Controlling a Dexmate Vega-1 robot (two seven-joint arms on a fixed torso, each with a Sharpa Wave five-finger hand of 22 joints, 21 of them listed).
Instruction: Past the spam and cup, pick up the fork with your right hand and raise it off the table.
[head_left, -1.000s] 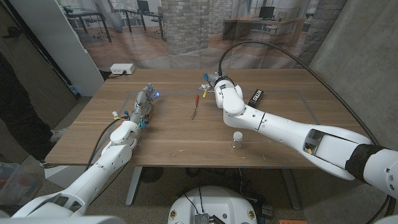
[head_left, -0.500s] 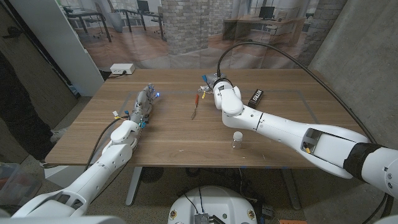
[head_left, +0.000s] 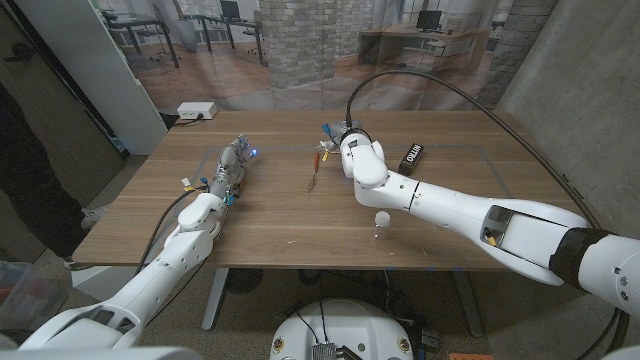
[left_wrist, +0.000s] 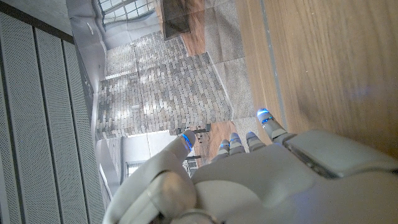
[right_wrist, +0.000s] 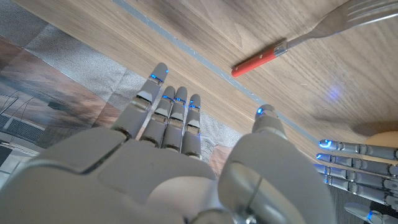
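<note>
wooden table, fork, small jar, black box

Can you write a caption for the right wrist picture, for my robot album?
Open robot hand reaching toward a red-handled fork lying on the wooden table.

Left hand (fingers extended, holding nothing) over wooden table; brick wall beyond.

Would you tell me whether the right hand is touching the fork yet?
Apart. The right wrist view shows bare wood between the right hand and the fork.
</note>
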